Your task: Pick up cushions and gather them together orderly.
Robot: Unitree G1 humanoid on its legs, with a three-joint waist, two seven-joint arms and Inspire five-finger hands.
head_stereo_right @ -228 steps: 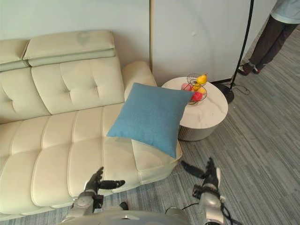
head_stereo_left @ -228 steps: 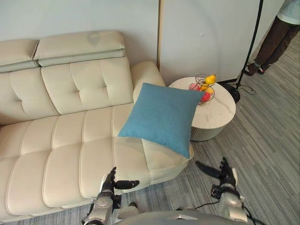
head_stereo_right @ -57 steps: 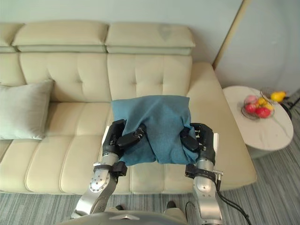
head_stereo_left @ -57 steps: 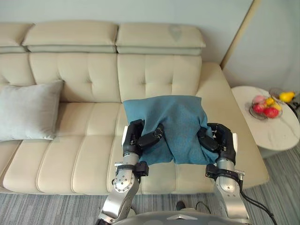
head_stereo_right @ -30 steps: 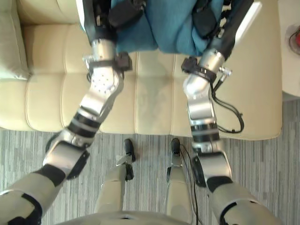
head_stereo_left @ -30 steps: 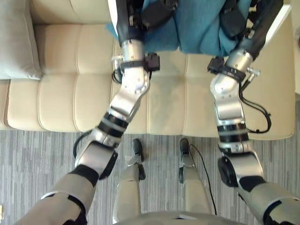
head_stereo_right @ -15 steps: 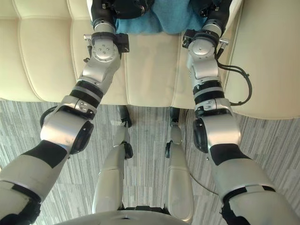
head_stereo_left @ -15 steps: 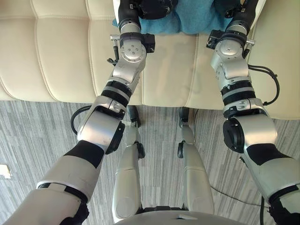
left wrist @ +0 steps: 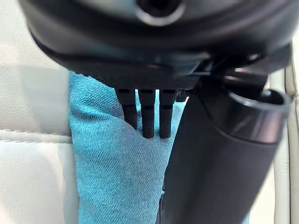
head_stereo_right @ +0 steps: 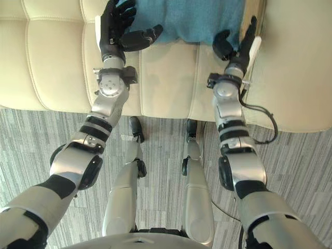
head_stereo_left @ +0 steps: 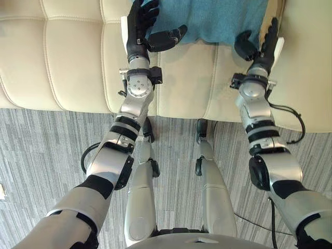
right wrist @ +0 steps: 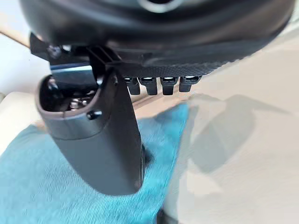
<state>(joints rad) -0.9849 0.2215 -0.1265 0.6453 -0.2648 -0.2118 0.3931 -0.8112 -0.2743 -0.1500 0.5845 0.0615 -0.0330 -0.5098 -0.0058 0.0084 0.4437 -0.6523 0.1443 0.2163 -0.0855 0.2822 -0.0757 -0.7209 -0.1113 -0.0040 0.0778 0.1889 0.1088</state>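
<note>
Floor [head_stereo_left: 41, 150] at 6 o'clock, then the sofa's [head_stereo_left: 67, 57] front edge. Both arms reached straight out over the seat towards 12.

Change vs half a second ago: both hands had been curled into the cushion [head_stereo_left: 218, 18]. They had since let go, and it stood propped against the sofa back at 12 o'clock, held by neither hand. The head camera had hardly moved.

Left hand [head_stereo_left: 137, 31] at 11 o'clock: fingers straight and spread, thumb swung out towards 3. Its wrist view showed the fingertips [left wrist: 147, 116] lying against the cushion's left edge (light touch at most, no grasp).

Right hand [head_stereo_left: 262, 49] at 1 o'clock: fingers straight and pointing to 12, thumb out towards 9, just beside the cushion's right corner. Its wrist view showed cloth past the thumb and nothing pinched.

My read: the placement of this cushion was done and this was the release. It had no other cushion right next to it, just bare seat to its left and the sofa's armrest to its right. The likely next need was to pull both hands clear without dragging the cloth.
</note>
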